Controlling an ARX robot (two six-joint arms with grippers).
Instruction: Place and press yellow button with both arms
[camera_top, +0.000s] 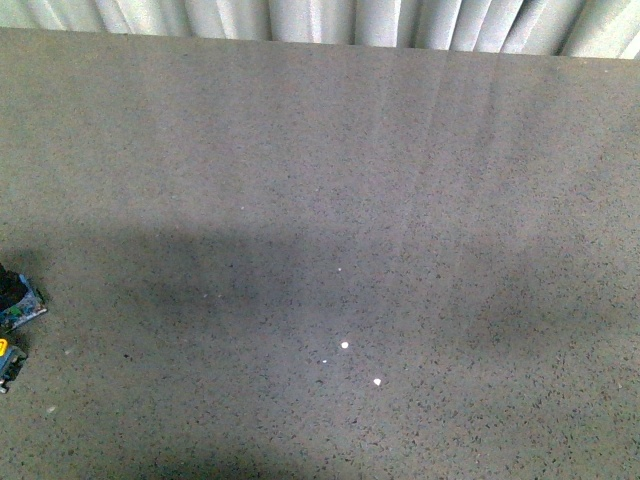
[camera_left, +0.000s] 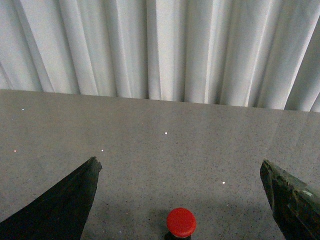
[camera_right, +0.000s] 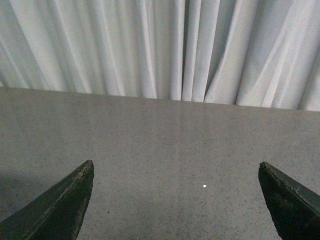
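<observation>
- Between the wide-spread jaws of the left pincer (camera_left: 179, 161), at the low edge of the left wrist view, stood a red-topped switch (camera_left: 181, 221). Only its round red cap and a sliver of dark collar showed, cut by the picture's edge, and neither jaw touched it.
- The left pincer was open, its two dark fingers (camera_left: 65, 205) well apart with nothing held between them.
- The right pincer (camera_right: 175, 163) was likewise open, its jaws spread wide over bare, speckled grey tabletop (camera_right: 170, 140), gripping nothing.
- The yellow button could not be made out in any of the three views, so its place relative to either pincer could not be told.
- At the far left edge of the front view, two small parts lay close together on the tabletop. One was a dark part with a bluish base (camera_top: 24, 305). The other, nearer the robot, was a low dark part with a small yellow spot (camera_top: 8, 358). Both were cut by the picture's edge and too small to read further.
- A pale pleated curtain (camera_top: 300, 18) hung behind the tabletop's far edge.
- A few bright specks (camera_top: 345, 345) dotted the grey surface near the middle of the front view.
</observation>
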